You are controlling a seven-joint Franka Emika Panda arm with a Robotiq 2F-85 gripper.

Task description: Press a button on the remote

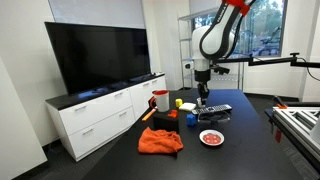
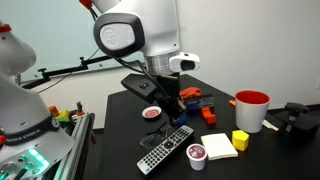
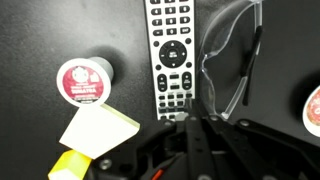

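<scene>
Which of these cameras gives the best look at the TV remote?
The wrist view: the remote lies close below, its key rows clear. In the first exterior view the remote is only a small dark slab, keys blurred.

The black table (image 1: 247, 152) holds the remote (image 1: 214, 109), plate (image 1: 211, 138), orange cloth (image 1: 160, 141) and white cup (image 1: 160, 100).

We see the remote (image 3: 172, 55) lengthwise on the dark counter (image 3: 30, 30), gripper (image 3: 193, 125) jaws together over its near end, a pod (image 3: 82, 80) to its left and clear glasses (image 3: 232, 60) to its right.
</scene>
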